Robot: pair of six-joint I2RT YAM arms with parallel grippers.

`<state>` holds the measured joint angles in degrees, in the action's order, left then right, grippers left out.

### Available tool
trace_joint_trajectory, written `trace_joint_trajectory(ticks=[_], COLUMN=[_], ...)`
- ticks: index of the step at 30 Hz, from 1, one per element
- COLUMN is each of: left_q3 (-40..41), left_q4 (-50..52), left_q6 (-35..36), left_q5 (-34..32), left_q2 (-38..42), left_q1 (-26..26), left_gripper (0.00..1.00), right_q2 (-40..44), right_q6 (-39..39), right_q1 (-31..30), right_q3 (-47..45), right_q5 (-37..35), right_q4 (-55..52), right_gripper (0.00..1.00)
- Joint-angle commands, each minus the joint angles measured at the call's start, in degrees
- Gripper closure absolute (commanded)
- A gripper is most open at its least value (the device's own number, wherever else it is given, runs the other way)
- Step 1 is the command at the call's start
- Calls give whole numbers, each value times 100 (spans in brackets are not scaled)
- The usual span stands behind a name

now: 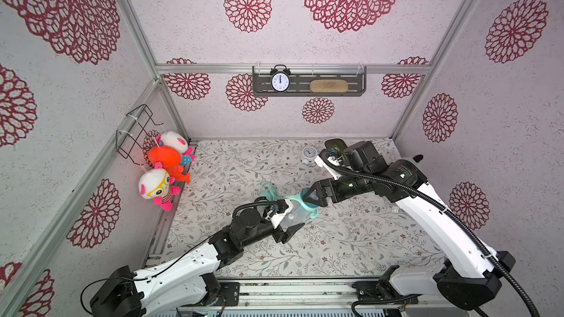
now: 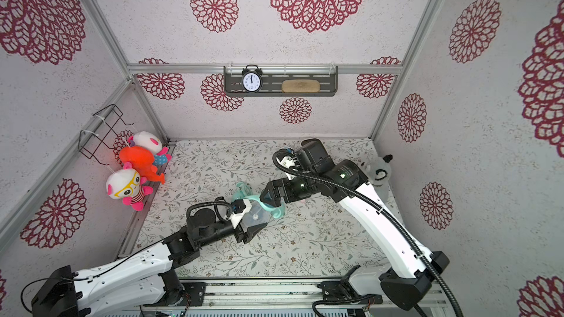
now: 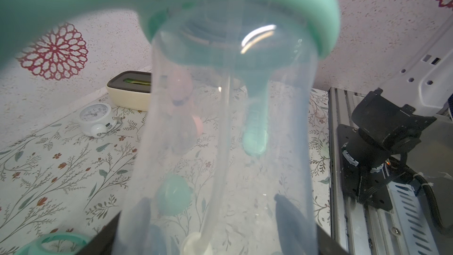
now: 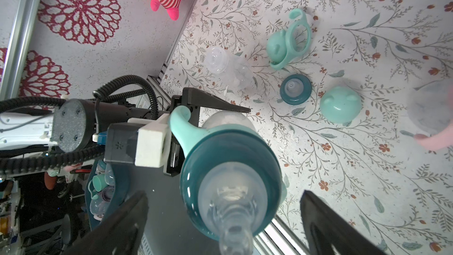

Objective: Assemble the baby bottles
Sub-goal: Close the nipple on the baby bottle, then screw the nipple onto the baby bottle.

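Grip: left gripper (image 1: 291, 216) clenched across the clear body of the mint bottle (image 3: 228, 118), which is held off the table (image 4: 367, 192). Probable reason: body clamped so it cannot turn while its top is worked.

Nipple end faces the right gripper (image 4: 223, 193), whose jaws stand spread, one finger either side of the teal collar (image 4: 230, 163). A gap shows on both sides, so it grasps nothing. Collar looks seated on the neck above the handle ring (image 4: 181, 128). Judged next part: a dome cap.

Right wrist view shows the loose parts on the table, mostly hidden behind the arms in both top views:
- mint cap (image 4: 340, 104)
- second collar (image 4: 295, 89)
- spare ring with cap (image 4: 289, 42)
- bare clear bottle (image 4: 228, 69)
- blurred pink piece (image 4: 431, 128) at the edge

Left wrist view shows the finger pads (image 3: 139, 214) pressed on the bottle wall; top views hide that contact
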<state>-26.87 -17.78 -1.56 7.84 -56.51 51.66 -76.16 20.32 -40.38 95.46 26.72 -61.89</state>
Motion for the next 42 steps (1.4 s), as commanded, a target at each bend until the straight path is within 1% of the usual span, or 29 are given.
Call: trace_joint_trajectory(ticks=[1,8,13,15,21,31,34,42], left_q3=[-77,-109,-58,-17,153,523,629,664], left_q4=[-86,-7,56,67,74,-100,-155,-113], left_q6=[-2,7,24,10,-94,-285,-355,-466], left_q5=[85,139,224,265,346,541,568,669], left_q2=[96,69,170,227,310,628,683,788], left_q1=[-55,-59,-68,-94,-241,-555,-578,-585], left_gripper=[100,100,100,100,100,100,100,100], right_q2=[-32,-405,-311,-219,132,6,-29,-354], right_q6=[-332,-914,-1204,-1387,-1803,-2191,-2276,-2339], right_q1=[23,22,17,13,13,14,17,13], right_q3=[394,717,388,247,-496,-714,-796,-739], right_q5=[-27,81,234,182,447,589,534,843], right_q4=[-192,-655,-506,-437,113,516,653,851], right_gripper=[2,2,4,4,5,6,6,7])
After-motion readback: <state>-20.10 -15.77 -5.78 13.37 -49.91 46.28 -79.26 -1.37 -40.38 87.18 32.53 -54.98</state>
